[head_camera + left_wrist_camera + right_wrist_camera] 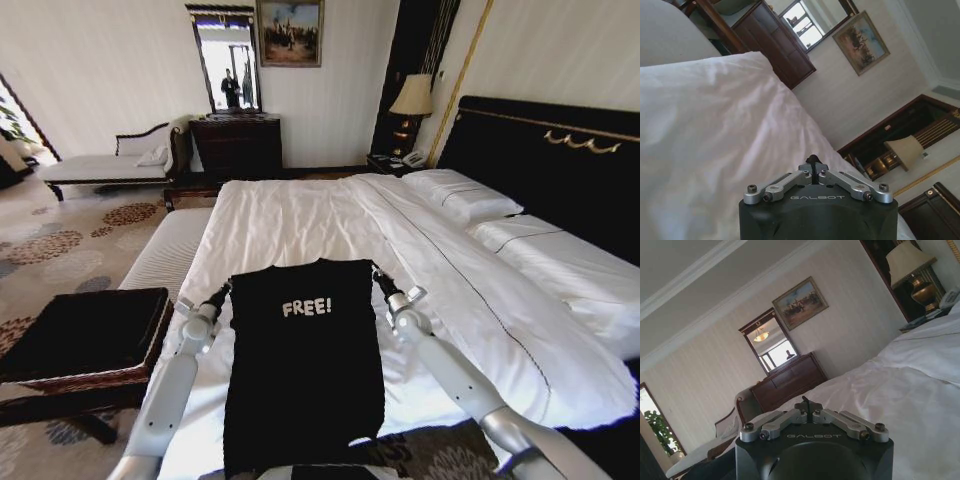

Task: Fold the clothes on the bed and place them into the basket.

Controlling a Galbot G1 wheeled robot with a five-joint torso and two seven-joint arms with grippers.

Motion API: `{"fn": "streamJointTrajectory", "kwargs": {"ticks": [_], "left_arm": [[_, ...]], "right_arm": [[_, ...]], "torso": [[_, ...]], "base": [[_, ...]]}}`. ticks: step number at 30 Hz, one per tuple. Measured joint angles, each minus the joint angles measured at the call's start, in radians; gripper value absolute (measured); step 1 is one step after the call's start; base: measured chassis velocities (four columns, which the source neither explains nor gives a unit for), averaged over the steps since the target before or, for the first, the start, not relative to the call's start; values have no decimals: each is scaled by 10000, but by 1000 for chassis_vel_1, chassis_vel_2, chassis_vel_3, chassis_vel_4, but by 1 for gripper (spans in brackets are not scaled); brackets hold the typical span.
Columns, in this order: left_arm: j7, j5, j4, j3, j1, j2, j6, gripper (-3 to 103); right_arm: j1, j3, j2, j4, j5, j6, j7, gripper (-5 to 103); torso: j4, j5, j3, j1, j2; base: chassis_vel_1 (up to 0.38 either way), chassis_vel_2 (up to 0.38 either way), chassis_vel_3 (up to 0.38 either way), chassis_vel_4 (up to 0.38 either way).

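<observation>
The clothes, a black T-shirt [305, 370] with white "FREE!" lettering, stretch between my two grippers over the near end of the white bed [300, 215]. The top edge is straight and taut, and the body runs down toward me. My left gripper [222, 292] is shut on the shirt's top left corner and my right gripper [380, 280] on its top right corner. In the wrist views the left gripper [812, 161] and right gripper [808, 402] have their fingers pressed together above the sheet. The basket [80, 380], brown wicker with black lining, stands to my left beside the bed.
A pale upholstered bench [170, 250] runs along the bed's left side behind the basket. Pillows [460, 195] and a black headboard [540, 150] lie to the right. A dark dresser [235, 145] with a mirror, a chaise [100, 165] and a lamp [412, 100] line the far wall.
</observation>
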Motion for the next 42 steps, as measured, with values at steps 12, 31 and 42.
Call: {"fn": "streamJointTrajectory", "kwargs": {"ticks": [12, 31, 42], "left_arm": [[-229, -490, 1186, 1190, -2894, 723, 133, 1], [-131, -974, -226, 1636, -1467, 1876, 294, 1], [-135, -318, -1768, 946, 1530, 2497, 389, 1]], "right_arm": [[2308, -1741, -233, -719, 916, 328, -684, 0], [1998, -2367, -702, 477, 882, -482, 1626, 0], [-978, -1034, -1584, 2210, 133, -568, 2093, 0]], "torso": [[-1, 3, 1, 1, 0], [-2, 5, -1, -3, 0], [0, 2, -3, -4, 1]], "base": [[0, 0, 0, 0], [0, 0, 0, 0], [0, 0, 0, 0]]}}
